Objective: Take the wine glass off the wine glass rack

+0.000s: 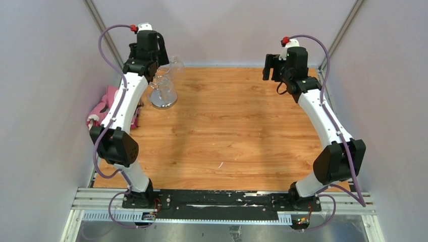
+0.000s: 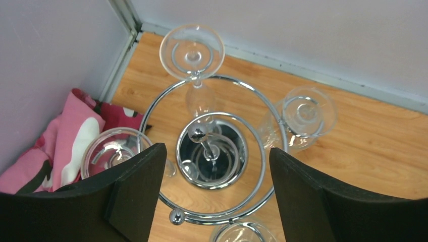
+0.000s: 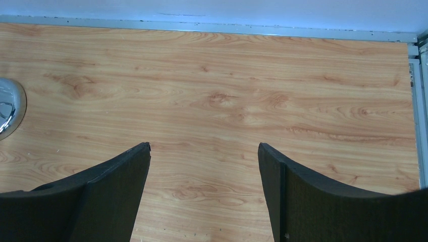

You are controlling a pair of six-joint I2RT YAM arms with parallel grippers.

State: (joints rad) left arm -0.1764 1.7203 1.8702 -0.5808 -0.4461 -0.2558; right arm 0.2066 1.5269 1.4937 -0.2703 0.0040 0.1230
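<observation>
The wine glass rack (image 1: 164, 98) stands at the table's far left, chrome with a round disc base. In the left wrist view I look straight down on its rings and ball-topped post (image 2: 198, 133). Several clear wine glasses hang upside down from it: one at the far side (image 2: 192, 50), one at the right (image 2: 308, 112), one at the left (image 2: 113, 151), partly behind my finger, and one at the near edge (image 2: 242, 233). My left gripper (image 2: 216, 149) is open and empty, hovering above the rack (image 1: 149, 50). My right gripper (image 3: 204, 146) is open and empty over bare wood (image 1: 275, 68).
A pink and white cloth (image 1: 103, 108) lies bunched against the left wall beside the rack, also in the left wrist view (image 2: 60, 141). Grey walls close in the table at the back and sides. The rack's base edge (image 3: 7, 108) shows at the left of the right wrist view.
</observation>
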